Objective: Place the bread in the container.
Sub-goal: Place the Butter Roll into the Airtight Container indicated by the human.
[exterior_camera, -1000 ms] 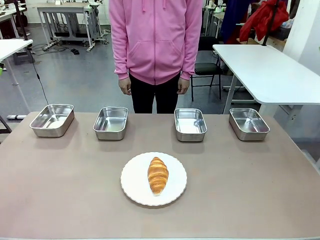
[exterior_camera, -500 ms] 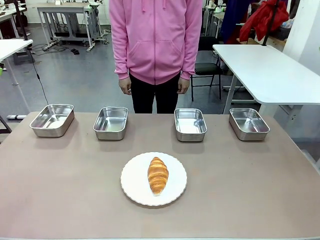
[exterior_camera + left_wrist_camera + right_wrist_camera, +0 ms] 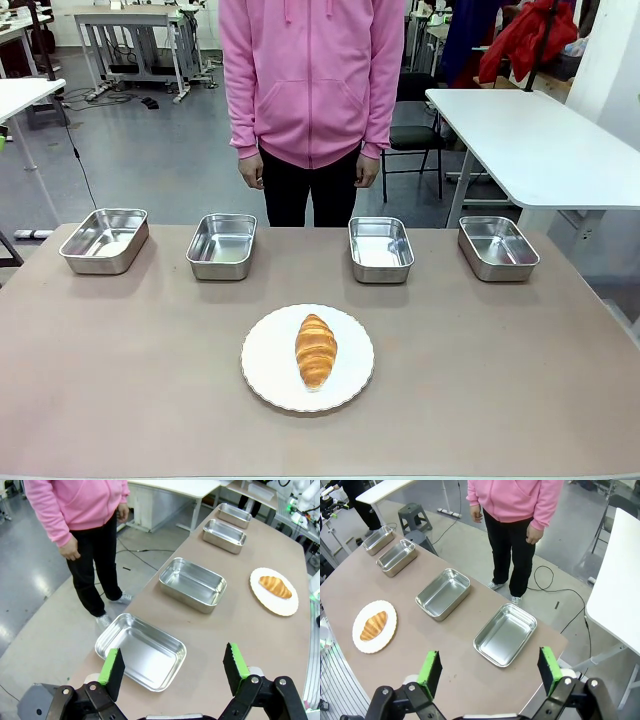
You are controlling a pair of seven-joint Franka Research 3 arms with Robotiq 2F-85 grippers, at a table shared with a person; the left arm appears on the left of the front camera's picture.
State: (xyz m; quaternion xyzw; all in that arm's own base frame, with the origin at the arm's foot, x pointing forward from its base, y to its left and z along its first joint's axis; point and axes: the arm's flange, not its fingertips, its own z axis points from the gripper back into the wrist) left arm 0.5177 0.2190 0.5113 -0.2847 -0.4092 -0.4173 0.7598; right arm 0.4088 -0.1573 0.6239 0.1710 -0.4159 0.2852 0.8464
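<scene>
The bread, a golden-brown croissant (image 3: 316, 350), lies on a round white plate (image 3: 265, 362) at the middle front of the table. Several alike steel pans stand empty in a row along the far edge: far left (image 3: 104, 240), left of centre (image 3: 222, 245), right of centre (image 3: 381, 249), far right (image 3: 498, 247). Nothing marks one of them as the container. My left gripper (image 3: 173, 666) hangs open high above the nearest pan (image 3: 141, 650), with the croissant (image 3: 274, 586) far off. My right gripper (image 3: 489, 671) is open above the far-right pan (image 3: 505, 634), well away from the croissant (image 3: 373, 625).
A person in a pink hoodie (image 3: 312, 80) stands behind the table's far edge, between the two middle pans, hands hanging at the sides. A white table (image 3: 535, 145) stands at the back right. The brown tabletop (image 3: 500, 370) lies bare around the plate.
</scene>
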